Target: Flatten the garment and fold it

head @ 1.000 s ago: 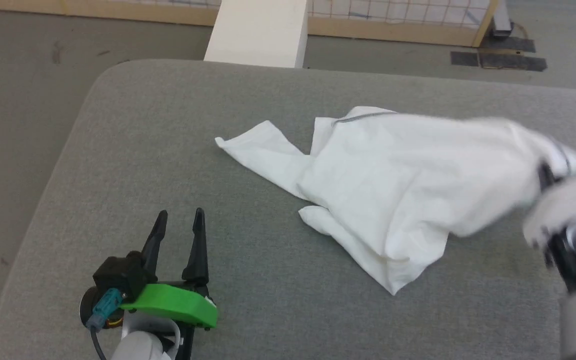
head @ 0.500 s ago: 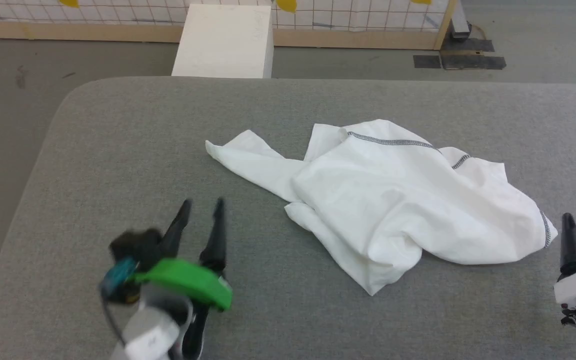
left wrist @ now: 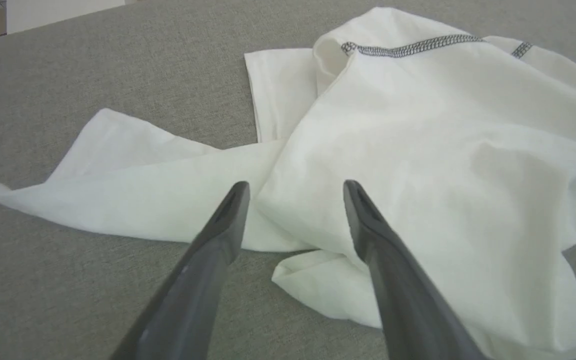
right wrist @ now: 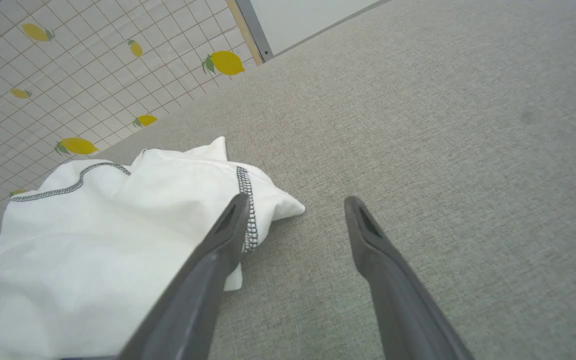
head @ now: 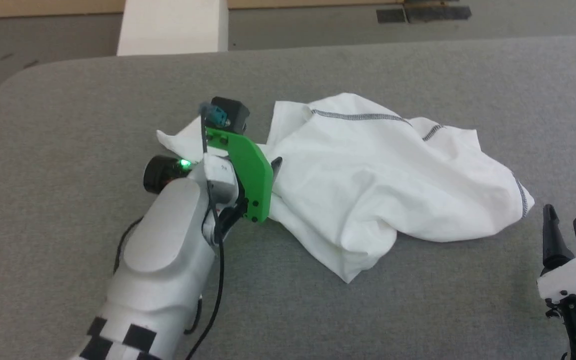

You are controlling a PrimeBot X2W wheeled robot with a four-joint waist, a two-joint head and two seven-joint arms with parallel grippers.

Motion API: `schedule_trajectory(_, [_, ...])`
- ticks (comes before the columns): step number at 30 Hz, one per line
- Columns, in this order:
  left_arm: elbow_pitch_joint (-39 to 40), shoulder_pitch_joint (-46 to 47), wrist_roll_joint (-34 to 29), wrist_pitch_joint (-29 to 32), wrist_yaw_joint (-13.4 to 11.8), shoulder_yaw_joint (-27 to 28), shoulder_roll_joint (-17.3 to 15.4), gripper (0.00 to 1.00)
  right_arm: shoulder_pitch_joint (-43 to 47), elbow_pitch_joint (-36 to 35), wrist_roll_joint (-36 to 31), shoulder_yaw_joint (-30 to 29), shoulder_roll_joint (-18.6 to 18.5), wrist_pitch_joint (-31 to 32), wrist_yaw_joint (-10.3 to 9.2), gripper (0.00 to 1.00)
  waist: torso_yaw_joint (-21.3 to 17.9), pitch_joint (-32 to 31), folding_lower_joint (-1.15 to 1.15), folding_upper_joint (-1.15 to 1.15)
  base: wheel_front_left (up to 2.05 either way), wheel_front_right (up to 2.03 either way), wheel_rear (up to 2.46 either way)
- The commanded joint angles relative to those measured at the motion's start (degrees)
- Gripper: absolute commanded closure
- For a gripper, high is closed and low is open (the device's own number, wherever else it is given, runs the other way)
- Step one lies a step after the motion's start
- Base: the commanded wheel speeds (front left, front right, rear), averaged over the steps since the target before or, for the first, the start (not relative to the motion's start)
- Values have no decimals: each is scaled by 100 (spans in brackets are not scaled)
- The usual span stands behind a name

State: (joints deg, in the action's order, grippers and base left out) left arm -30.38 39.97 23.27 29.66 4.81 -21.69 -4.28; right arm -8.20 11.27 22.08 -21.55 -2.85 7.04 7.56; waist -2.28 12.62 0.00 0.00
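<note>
My left gripper is no longer low near the table's front edge but up at the shirt's left side, fingers spread over where the sleeve meets the body. My right gripper, a second ago clamped on the shirt's lifted right edge, now stands open beside it, and that edge lies on the table.

Grey table, white box, lemon-patterned grid wall
</note>
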Motion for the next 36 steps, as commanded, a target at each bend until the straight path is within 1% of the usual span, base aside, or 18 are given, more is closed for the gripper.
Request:
schedule_trajectory(1, [-105,181,-89,44,-30,-37,-92,0,-80,-4,33,46,-3,-34,-8,0,-289,321,0,0,0,0,0])
schedule_trajectory(7, [-563,444,-190,82,-81,-107,-154,0,-149,67,96,181,-3,-122,-8,0,-465,554,0,0,0,0,0])
schedule_trajectory(10, [-757,463,-67,102,-67,-44,-143,0,-201,93,122,258,-3,-141,-8,0,-520,622,0,0,0,0,0])
schedule_trajectory(11, [-810,472,42,108,-30,-6,-118,19,-218,98,164,280,-3,-152,-8,0,-513,650,0,0,0,0,0])
schedule_trajectory(12, [-801,482,101,57,-4,14,-100,66,-222,100,170,282,-3,-160,-8,0,-500,662,0,0,0,0,0])
schedule_trajectory(13, [-778,493,223,-37,45,42,-59,100,-224,111,158,281,-3,-174,-8,0,-467,673,0,0,0,0,0])
schedule_trajectory(14, [-770,495,295,-52,84,28,-37,100,-227,125,156,280,-3,-182,-8,0,-444,673,0,0,0,0,0])
schedule_trajectory(18, [-562,519,684,-425,180,147,30,100,-235,174,88,300,-3,-189,-8,0,-288,578,0,0,0,0,0])
schedule_trajectory(21, [-261,459,1066,-855,209,439,45,100,-214,203,19,315,-3,-171,-8,0,-127,401,0,0,0,0,0])
schedule_trajectory(23, [38,320,1193,-1162,203,653,-42,100,-190,225,-4,335,-3,-155,-8,0,-16,240,0,0,0,0,0])
schedule_trajectory(25, [476,19,1334,-1470,104,958,-167,100,-161,244,-23,373,-3,-127,-8,0,87,98,0,0,0,0,0])
schedule_trajectory(27, [958,-449,1276,-1653,-113,1153,-383,100,-93,252,-37,367,-3,-105,-8,0,258,-48,0,0,0,0,0])
schedule_trajectory(29, [1444,-1030,1248,-1716,-378,1335,-536,100,-22,253,-64,368,-3,-65,-8,0,439,-170,0,0,0,0,0])
schedule_trajectory(30, [1695,-1390,1201,-1708,-560,1429,-638,100,3,251,-73,380,-3,-46,-8,0,523,-228,0,0,0,0,0])
schedule_trajectory(32, [2087,-2038,1240,-1667,-821,1604,-710,100,45,248,-77,386,-3,-22,-8,0,693,-332,0,0,0,0,0])
schedule_trajectory(33, [2221,-2315,1268,-1626,-910,1664,-733,100,55,246,-73,406,-3,-7,-8,0,746,-365,0,0,0,0,0])
schedule_trajectory(36, [2580,-3258,1364,-1424,-1211,1712,-651,100,68,238,-74,504,-3,49,-8,0,901,-466,0,0,0,0,0])
